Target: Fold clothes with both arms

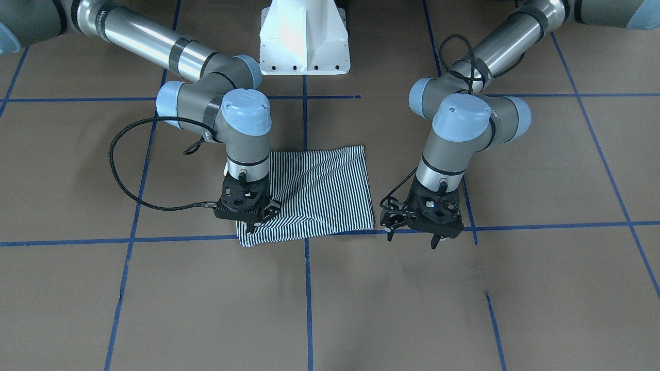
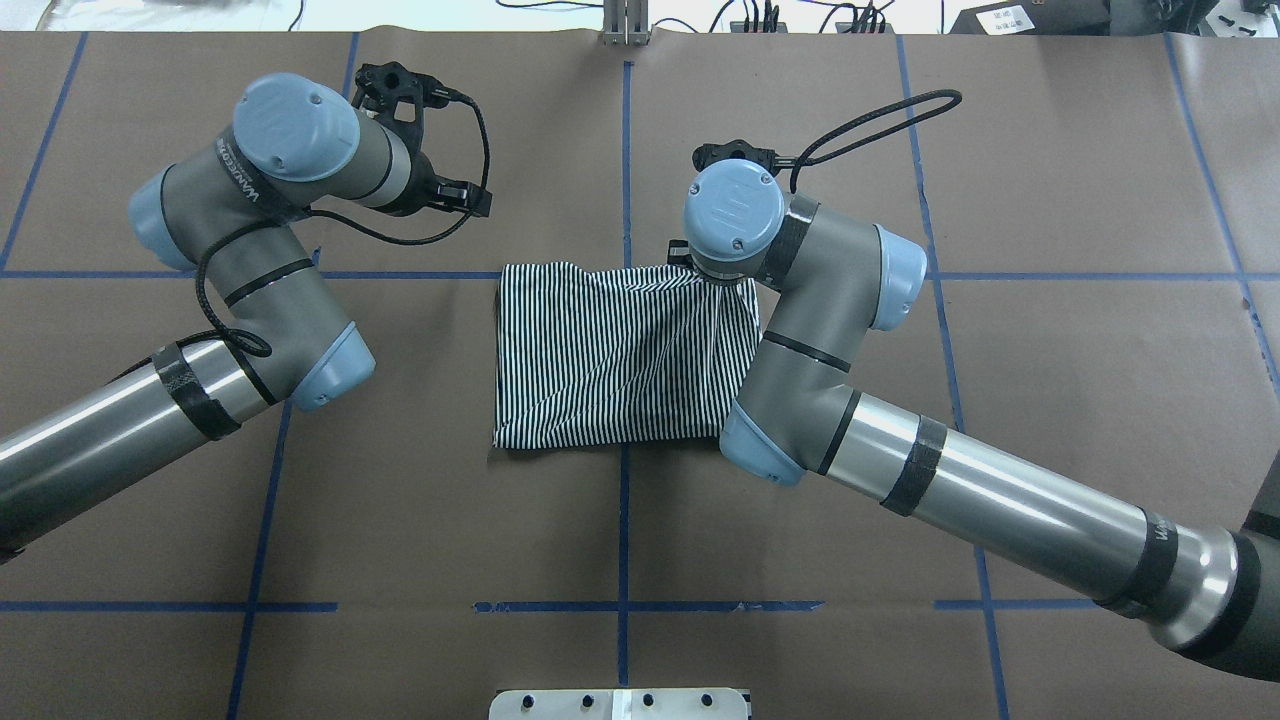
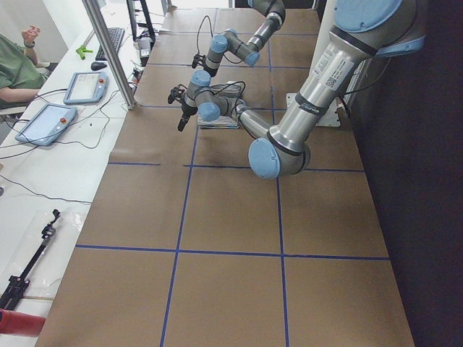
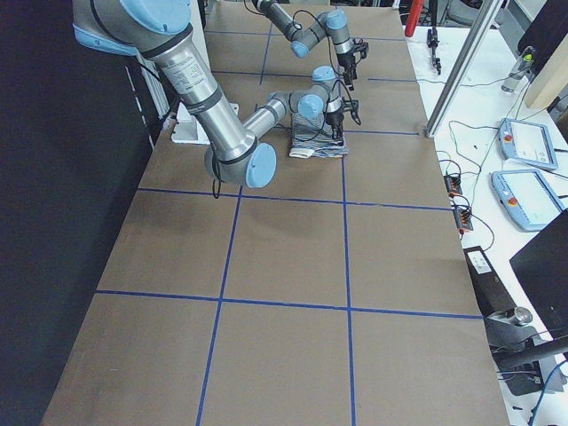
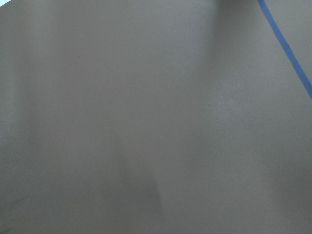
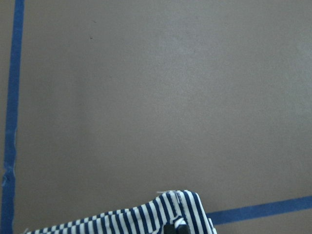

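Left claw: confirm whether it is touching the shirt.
No, the left claw hangs over bare table, apart from the striped shirt.

Arms: two, a left arm (image 2: pixel 250 290) and a right arm (image 2: pixel 830 300). Tools: two, one per arm, a left tool (image 1: pixel 411 238) and a right tool (image 1: pixel 260 219). Striped shirt (image 2: pixel 610 350): one, alone on the counter (image 2: pixel 1050 400). White pedestal base (image 1: pixel 304 36): one. Control pads off to the side: two, a near pad (image 3: pixel 43 123) and a far pad (image 3: pixel 85 87). Person (image 3: pixel 14 69) seated beside them: one, only partly in sight.
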`<state>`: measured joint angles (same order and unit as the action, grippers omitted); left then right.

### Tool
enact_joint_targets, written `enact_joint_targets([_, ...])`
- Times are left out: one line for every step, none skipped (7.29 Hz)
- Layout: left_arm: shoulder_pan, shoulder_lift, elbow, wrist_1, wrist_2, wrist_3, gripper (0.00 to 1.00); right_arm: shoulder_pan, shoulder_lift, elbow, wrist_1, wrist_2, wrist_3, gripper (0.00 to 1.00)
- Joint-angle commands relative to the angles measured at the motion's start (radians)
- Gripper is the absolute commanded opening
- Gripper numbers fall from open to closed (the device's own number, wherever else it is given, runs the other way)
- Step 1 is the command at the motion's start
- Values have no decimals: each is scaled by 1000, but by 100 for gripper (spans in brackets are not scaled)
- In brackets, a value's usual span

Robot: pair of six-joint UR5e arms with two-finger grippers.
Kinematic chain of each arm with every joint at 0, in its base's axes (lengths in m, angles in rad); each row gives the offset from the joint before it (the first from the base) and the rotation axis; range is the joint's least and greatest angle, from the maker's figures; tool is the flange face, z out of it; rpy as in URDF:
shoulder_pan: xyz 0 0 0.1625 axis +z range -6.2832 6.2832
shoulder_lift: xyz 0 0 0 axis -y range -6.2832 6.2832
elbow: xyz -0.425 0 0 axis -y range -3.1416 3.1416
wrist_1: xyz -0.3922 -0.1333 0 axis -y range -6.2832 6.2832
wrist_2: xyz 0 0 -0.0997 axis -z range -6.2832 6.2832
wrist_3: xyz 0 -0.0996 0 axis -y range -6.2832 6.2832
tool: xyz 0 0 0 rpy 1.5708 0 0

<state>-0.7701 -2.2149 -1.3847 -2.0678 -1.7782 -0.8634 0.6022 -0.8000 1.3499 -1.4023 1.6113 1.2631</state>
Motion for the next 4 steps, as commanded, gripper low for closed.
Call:
enact_joint_targets([-1,1,-8,0,-1,1,100,2,5,-5,6,1,-40,100])
enact_joint_targets([-1,17,-40,3,-3,4,100,23,10,6,3,22,-48,100])
enact_joint_targets([-1,53,-94,8,-32,9,100,57,10,21,0,109,-97,100])
enact_joint_targets([-8,101,-164,15,-53,10,100,108,-7,64,-3,186,-131,100])
